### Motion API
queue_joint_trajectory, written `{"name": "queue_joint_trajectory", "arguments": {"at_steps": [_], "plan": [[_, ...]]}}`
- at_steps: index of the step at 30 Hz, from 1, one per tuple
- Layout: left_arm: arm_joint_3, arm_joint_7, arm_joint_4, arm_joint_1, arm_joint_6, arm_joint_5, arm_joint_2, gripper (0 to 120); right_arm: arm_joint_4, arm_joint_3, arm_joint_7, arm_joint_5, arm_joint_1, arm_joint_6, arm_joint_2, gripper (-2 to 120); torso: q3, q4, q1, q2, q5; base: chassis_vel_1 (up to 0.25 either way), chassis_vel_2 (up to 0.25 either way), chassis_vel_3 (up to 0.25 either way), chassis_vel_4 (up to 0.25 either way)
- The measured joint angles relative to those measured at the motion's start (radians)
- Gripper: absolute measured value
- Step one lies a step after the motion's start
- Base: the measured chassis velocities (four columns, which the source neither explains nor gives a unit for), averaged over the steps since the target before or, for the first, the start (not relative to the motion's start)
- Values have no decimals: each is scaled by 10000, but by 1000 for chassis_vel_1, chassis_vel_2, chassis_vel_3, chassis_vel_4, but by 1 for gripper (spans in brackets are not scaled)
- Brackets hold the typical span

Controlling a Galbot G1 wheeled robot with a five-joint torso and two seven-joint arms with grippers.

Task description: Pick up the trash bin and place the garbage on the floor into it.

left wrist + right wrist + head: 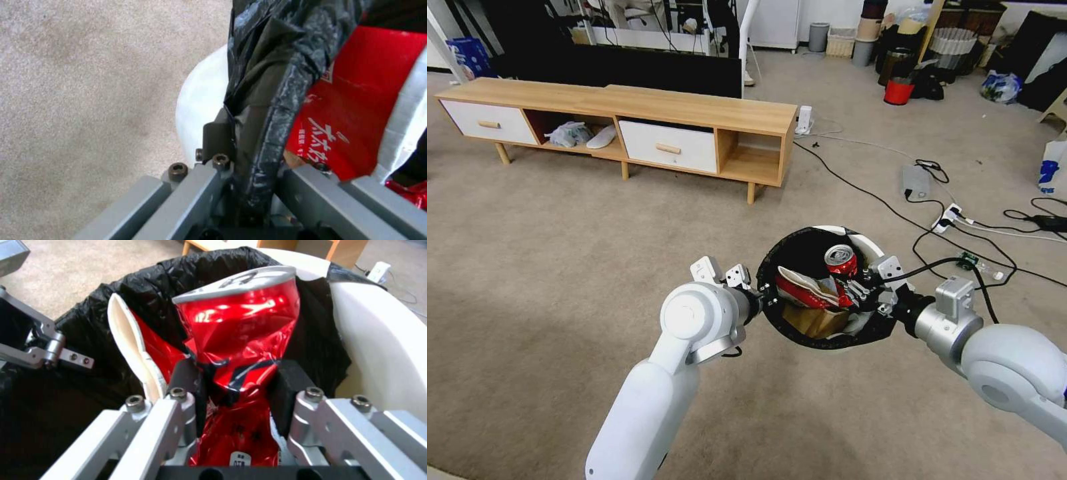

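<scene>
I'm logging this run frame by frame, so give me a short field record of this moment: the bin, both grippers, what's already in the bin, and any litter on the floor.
trash bin: white trash bin with black liner, held above the carpet
left gripper: left gripper shut on the bin's lined rim
right gripper: right gripper over the bin's opening, shut on the crushed red can
already in bin: red-white snack wrapper, brown paper bag
floor litter: small green-labelled bottle among the cables at right

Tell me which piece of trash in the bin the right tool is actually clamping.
The crushed red can, pinched between the right tool's pads over the trash bin. The red-white snack wrapper and brown paper bag lie loose inside.
</scene>
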Motion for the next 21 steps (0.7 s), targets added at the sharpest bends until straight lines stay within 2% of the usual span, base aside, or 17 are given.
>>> {"name": "queue_joint_trajectory", "arguments": {"at_steps": [2, 3, 4, 5, 7, 8, 11, 14, 15, 16, 19, 21], "plan": [[10, 3, 17, 5, 4, 2, -14, 0, 27, 8, -4, 23, 6, 2, -21, 38, 0, 0, 0, 2, 0, 0, 0, 0, 0], [10, 3, 17, 5, 4, 2, -14, 0, 27, 8, -4, 23, 6, 2, -21, 38, 0, 0, 0, 2, 0, 0, 0, 0, 0], [22, 22, 55, 20, 13, 30, -33, 0, 52, 32, -50, 43, 8, 15, -40, 46, 0, 0, 0, 3, 0, 0, 0, 0, 0], [22, 22, 55, 20, 13, 30, -33, 0, 52, 32, -50, 43, 8, 15, -40, 46, 0, 0, 0, 3, 0, 0, 0, 0, 0], [32, 69, 122, 47, 21, 102, -94, 0, 94, 57, -99, 50, 12, 65, -53, 57, 0, 0, 0, 3, 0, 0, 0, 0, 0], [32, 69, 122, 47, 21, 102, -94, 0, 94, 57, -99, 50, 12, 65, -53, 57, 0, 0, 0, 3, 0, 0, 0, 0, 0], [50, 147, 190, 111, 41, 237, -163, 0, 147, 90, -159, 40, 12, 77, -58, 73, 0, 0, 0, 3, 0, 0, 0, 0, 0], [53, 164, 201, 133, 47, 274, -179, 0, 168, 94, -171, 41, 16, 77, -65, 78, 0, -1, 0, 3, 0, 0, 0, 0, 0], [54, 173, 213, 155, 52, 315, -189, 0, 197, 108, -203, 44, 27, 80, -74, 85, 0, 0, 0, 3, 0, 0, 0, 0, 0], [54, 173, 213, 155, 52, 315, -189, 0, 197, 108, -203, 44, 27, 80, -74, 85, 0, 0, 0, 3, 0, 0, 0, 0, 0], [60, 203, 233, 186, 64, 375, -223, 0, 235, 127, -310, 56, 46, 94, -88, 99, 0, 0, 0, 3, 0, 0, 0, 0, 0], [60, 204, 241, 191, 67, 392, -243, 0, 242, 142, -331, 58, 47, 98, -88, 99, 0, 0, 0, 3, 0, 0, 0, 0, 0]]}}
